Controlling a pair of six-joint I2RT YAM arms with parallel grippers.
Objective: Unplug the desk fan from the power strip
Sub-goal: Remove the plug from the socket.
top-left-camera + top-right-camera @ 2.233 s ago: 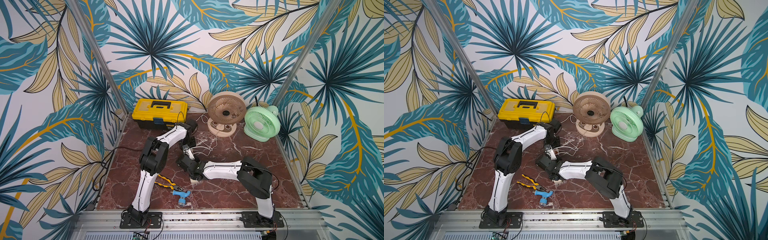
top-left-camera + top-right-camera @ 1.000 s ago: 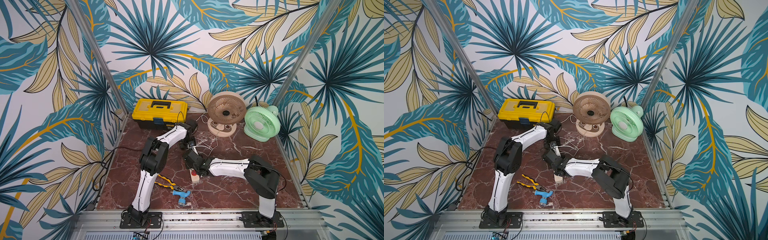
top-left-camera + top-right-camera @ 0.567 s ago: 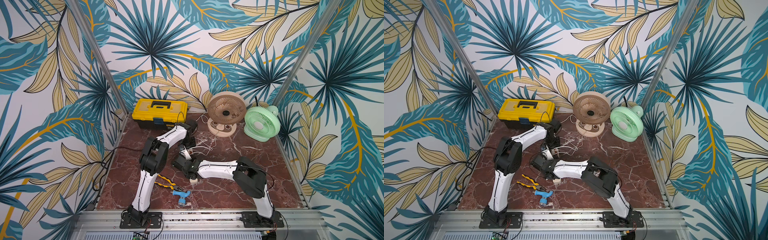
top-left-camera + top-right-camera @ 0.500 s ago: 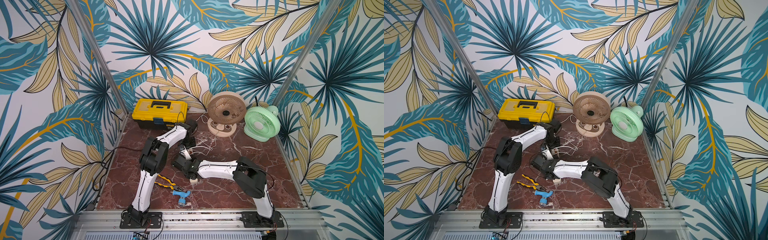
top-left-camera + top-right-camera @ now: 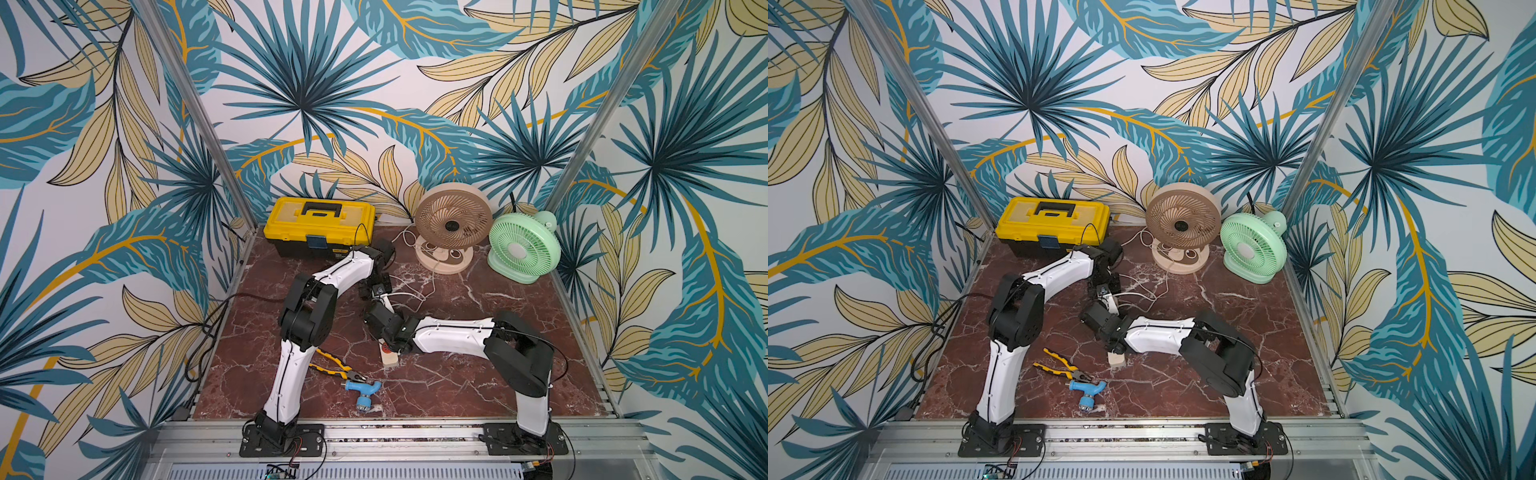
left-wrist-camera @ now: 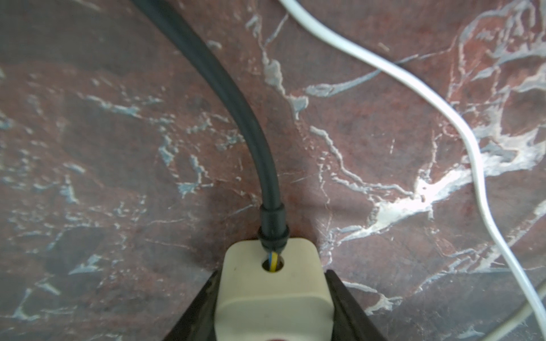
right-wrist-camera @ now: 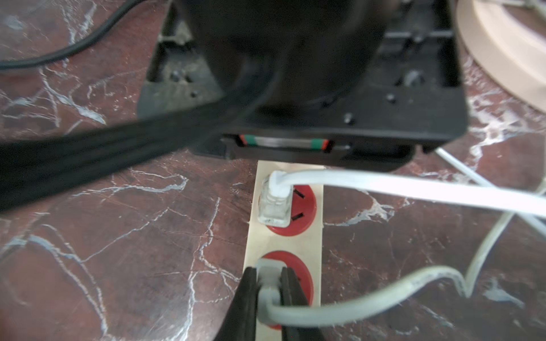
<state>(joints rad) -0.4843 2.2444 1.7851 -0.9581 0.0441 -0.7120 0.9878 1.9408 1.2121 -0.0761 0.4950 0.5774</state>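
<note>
The cream power strip (image 5: 390, 358) (image 5: 1116, 359) lies on the marble between the arms. My left gripper (image 6: 271, 274) (image 5: 376, 291) is shut on its end (image 6: 271, 295), where the dark cord (image 6: 236, 103) comes out. In the right wrist view the strip (image 7: 283, 240) carries a white plug (image 7: 273, 203) in one red socket and a grey plug (image 7: 267, 277) on the socket beside it. My right gripper (image 7: 269, 271) (image 5: 372, 311) is shut on the grey plug. A beige fan (image 5: 451, 220) and a green fan (image 5: 523, 245) stand at the back, and a white cord (image 5: 432, 274) runs toward the beige fan.
A yellow toolbox (image 5: 320, 222) stands at the back left. Yellow-handled pliers (image 5: 332, 365) and a blue tap fitting (image 5: 363, 388) lie near the front beside the left arm. Loose white and grey cords (image 7: 413, 283) trail across the marble to the right of the strip.
The right arm's wrist swung left about half a second ago and has come back right over the strip. The left arm has stayed put. Both grippers stay shut.
</note>
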